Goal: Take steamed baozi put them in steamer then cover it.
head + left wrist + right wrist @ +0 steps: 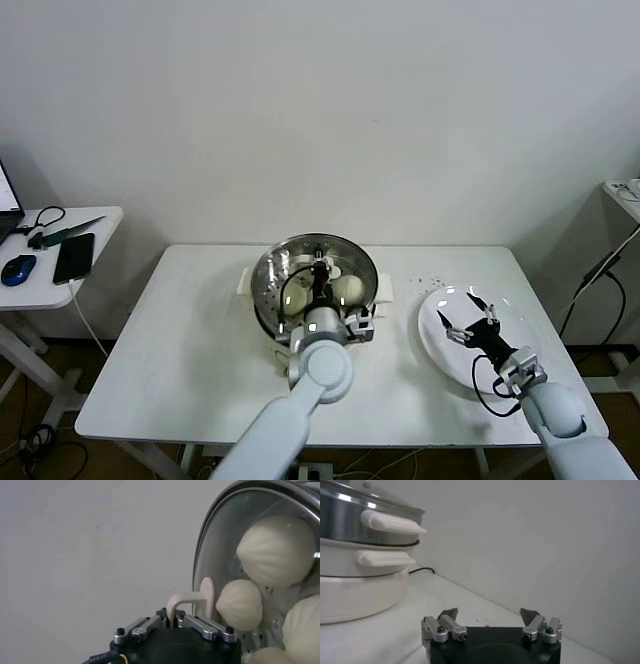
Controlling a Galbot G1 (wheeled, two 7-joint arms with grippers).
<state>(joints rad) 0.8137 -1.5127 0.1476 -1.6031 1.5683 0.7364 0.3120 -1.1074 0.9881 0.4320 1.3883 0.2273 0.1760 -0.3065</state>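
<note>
The steamer (262, 285) stands at the middle of the white table, steel pot (350, 520) on its white base (355, 590). The clear glass cover (220, 545) lies over its top. My left gripper (320, 268) is above the pot's centre, shut on the cover's white handle (186, 600). Through the glass I see several cream baozi (276, 550) on the tray inside; one baozi (347, 289) shows to the right of the gripper. My right gripper (470, 322) hovers open over the white plate (435, 345), with nothing between its fingers (449, 615).
The flat white plate lies right of the steamer with no buns on it. A small side table (100, 225) at the far left holds a phone (73, 257) and a mouse (18, 269). A black cable (600, 275) hangs at the right edge.
</note>
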